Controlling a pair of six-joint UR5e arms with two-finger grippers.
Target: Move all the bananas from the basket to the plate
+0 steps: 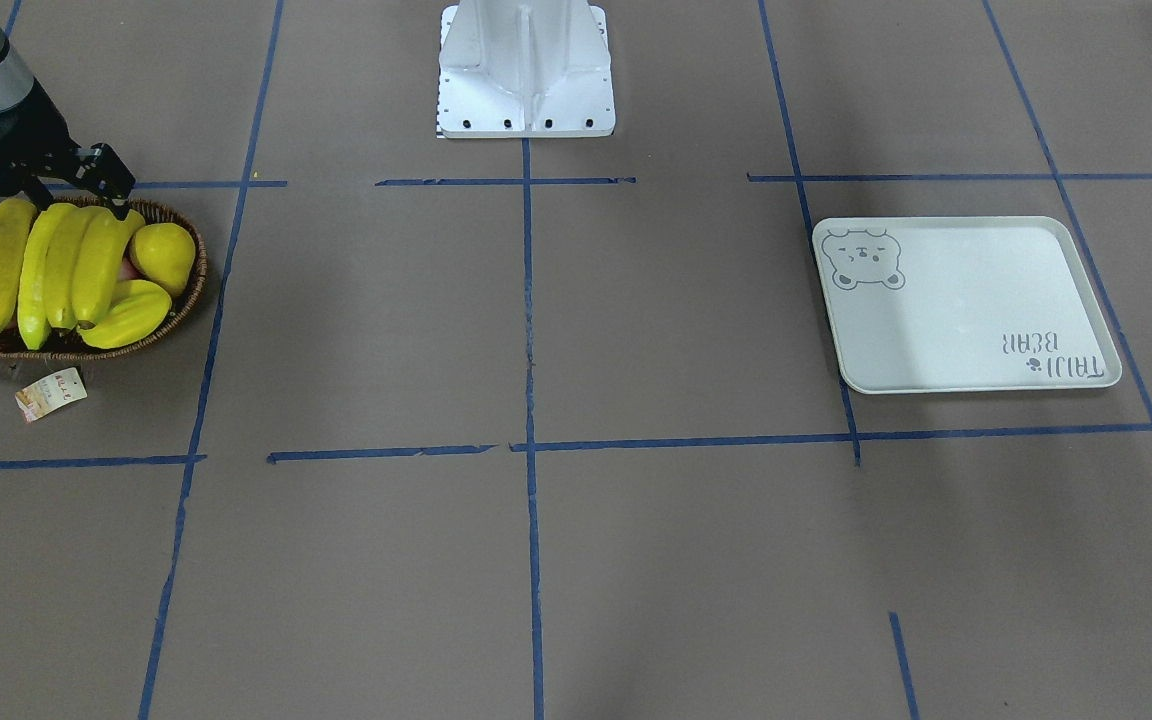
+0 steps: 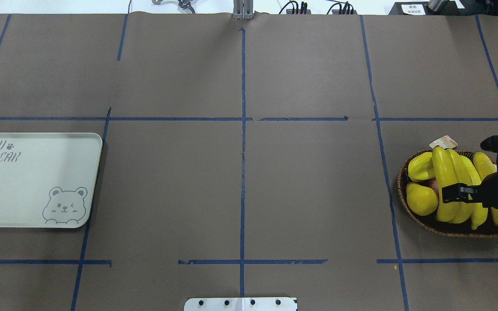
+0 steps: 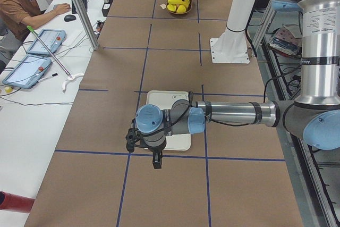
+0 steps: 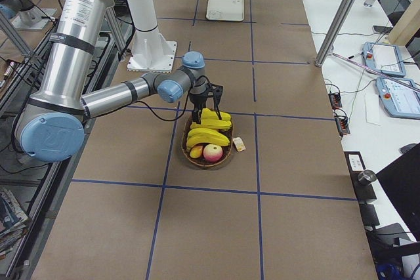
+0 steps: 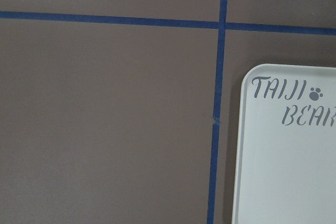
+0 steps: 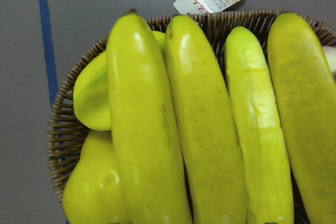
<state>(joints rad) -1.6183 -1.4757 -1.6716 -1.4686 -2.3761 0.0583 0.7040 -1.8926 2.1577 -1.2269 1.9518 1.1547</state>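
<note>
The bananas (image 2: 443,172) are noted side by side in the basket (image 2: 452,232) at the right, long axes near-to-far, directly under the right gripper (image 4: 207,109), which appears spread and empty.

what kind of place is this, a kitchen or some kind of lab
Most likely a robotics lab, not a kitchen. The table is papered brown and gridded with blue tape, a white robot pedestal is bolted to it, and a side bench holds control tablets.
</note>
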